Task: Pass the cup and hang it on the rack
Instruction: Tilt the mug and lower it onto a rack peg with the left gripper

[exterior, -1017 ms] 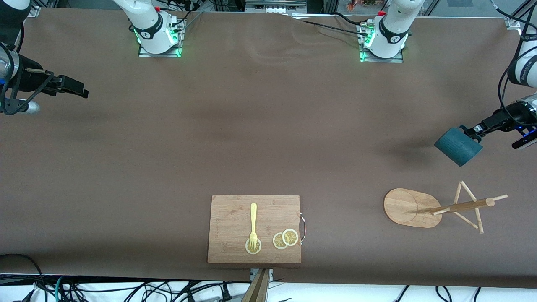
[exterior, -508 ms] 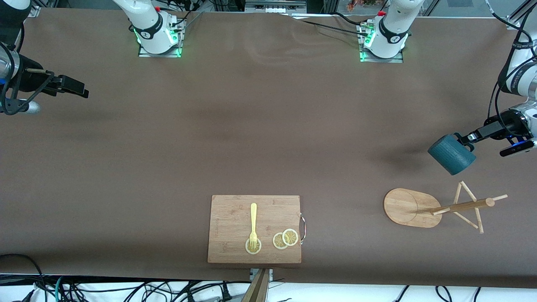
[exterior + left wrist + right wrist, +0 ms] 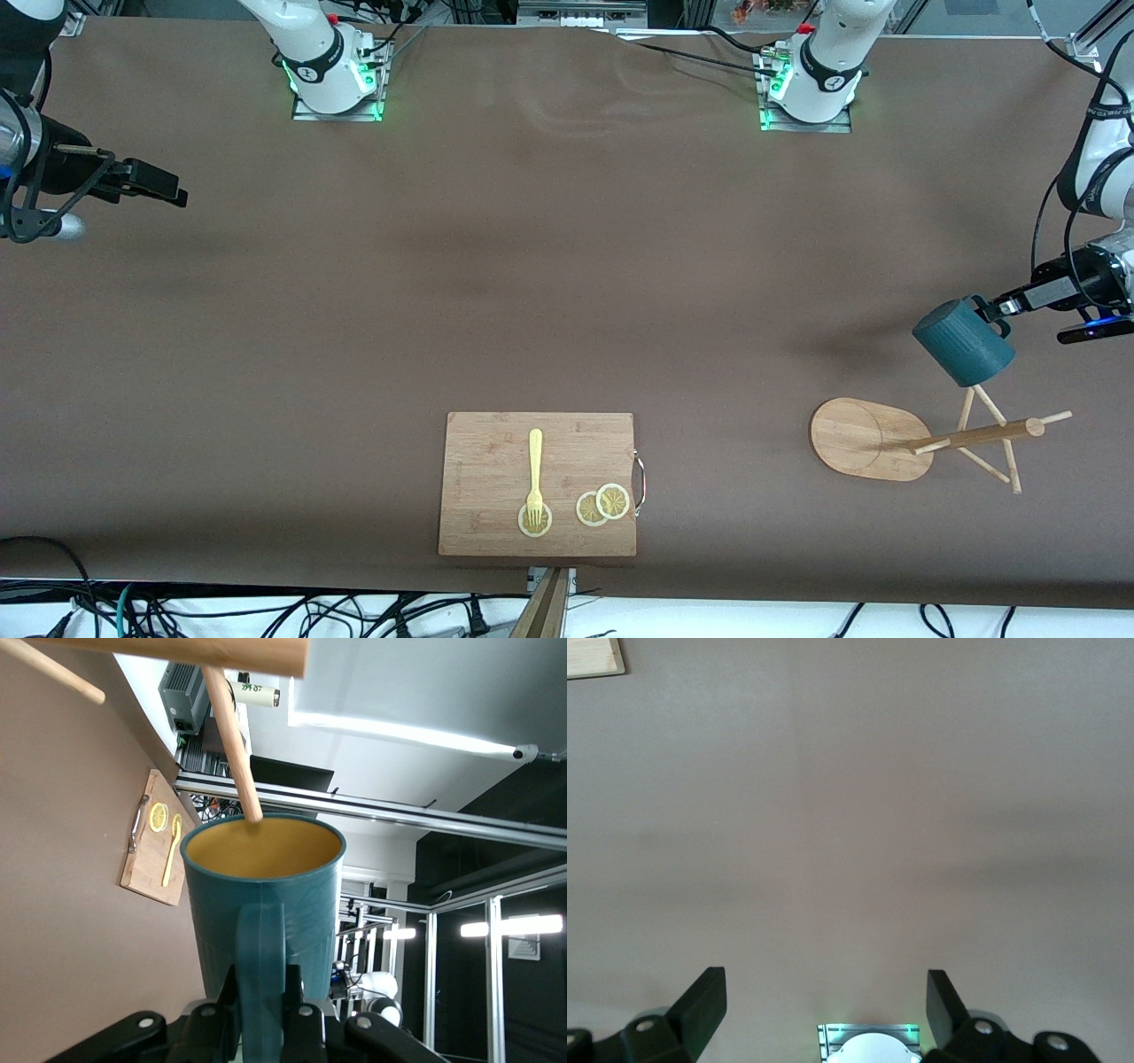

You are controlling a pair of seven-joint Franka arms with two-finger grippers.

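Note:
The dark teal ribbed cup (image 3: 964,341) hangs in the air, held by its loop handle in my left gripper (image 3: 997,310), which is shut on it. The cup is beside the light wooden rack (image 3: 970,436), which stands on its oval base (image 3: 850,434) toward the left arm's end of the table. In the left wrist view the cup (image 3: 266,895) shows its tan inside, its rim touches or overlaps a thin peg (image 3: 232,735), and the fingers (image 3: 299,1014) clamp the handle. My right gripper (image 3: 168,190) waits open and empty at the right arm's end; the right wrist view shows it (image 3: 824,992) over bare table.
A rectangular wooden cutting board (image 3: 496,452) with a yellow fork (image 3: 535,474) and lemon slices (image 3: 603,504) lies at the table's near edge, in the middle. The arm bases (image 3: 337,75) stand along the edge farthest from the camera.
My left gripper has carried the cup toward the rack and turned it; in the front view the cup now overlaps the rack's uppermost peg. The right arm has not moved.

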